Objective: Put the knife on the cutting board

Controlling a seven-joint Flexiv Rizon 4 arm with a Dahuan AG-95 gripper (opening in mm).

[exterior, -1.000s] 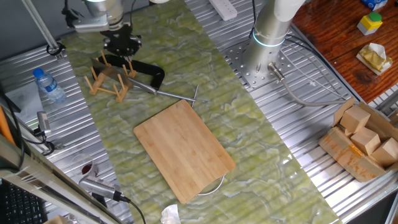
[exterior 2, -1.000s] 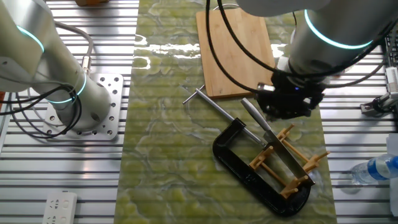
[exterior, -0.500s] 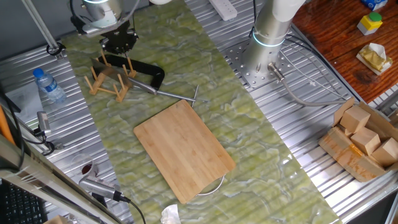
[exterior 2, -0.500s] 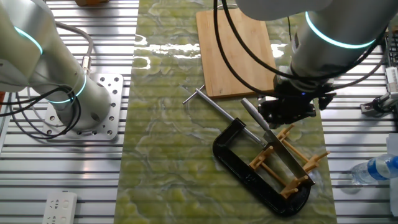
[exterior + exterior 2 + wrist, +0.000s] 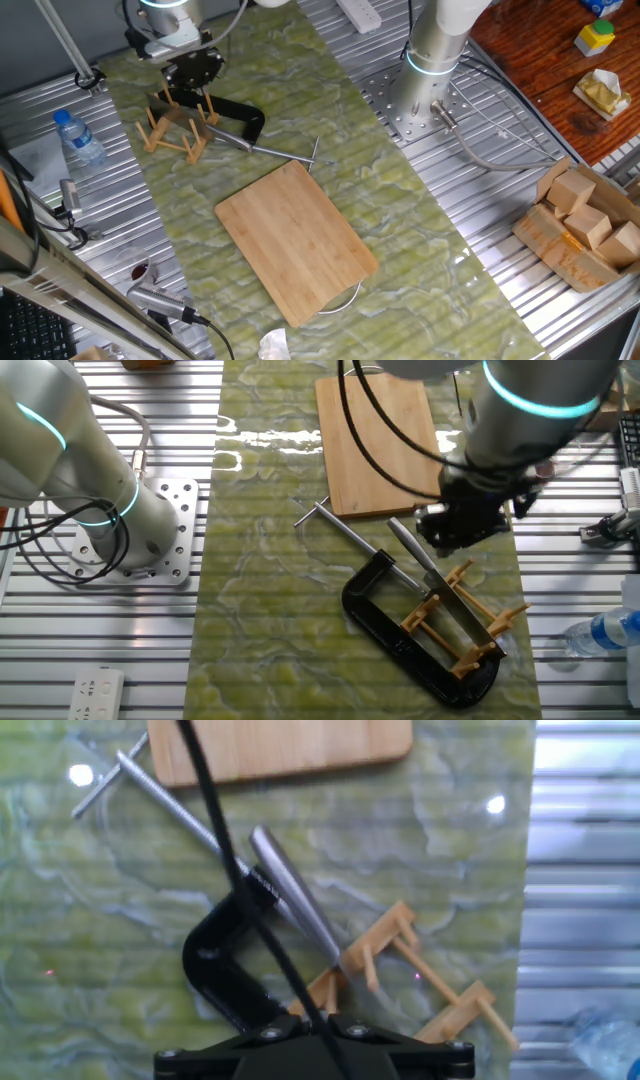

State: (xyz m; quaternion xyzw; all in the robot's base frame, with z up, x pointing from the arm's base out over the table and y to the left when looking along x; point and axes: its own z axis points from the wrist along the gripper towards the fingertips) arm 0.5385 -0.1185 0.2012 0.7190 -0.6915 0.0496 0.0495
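Steel cleaver knife (image 5: 440, 585) stays slotted in the small wooden peg rack (image 5: 462, 622), beside the light bamboo cutting board (image 5: 296, 238). I'm still holding my pincer (image 5: 455, 530) above them; whether it's clenched, I cannot tell. Grasp still pending.

We see the knife (image 5: 296, 898) below the pincer (image 5: 462, 528) as polished steel, its handle smooth and bright. Beyond it the cutting board (image 5: 296, 240) looks like matt, strip-grained bamboo. Beside the knife, the clamp (image 5: 400, 640) is glossy black, the peg rack (image 5: 420, 975) pale bare wood, the tabletop (image 5: 420, 270) a sheeny green marbled mat.
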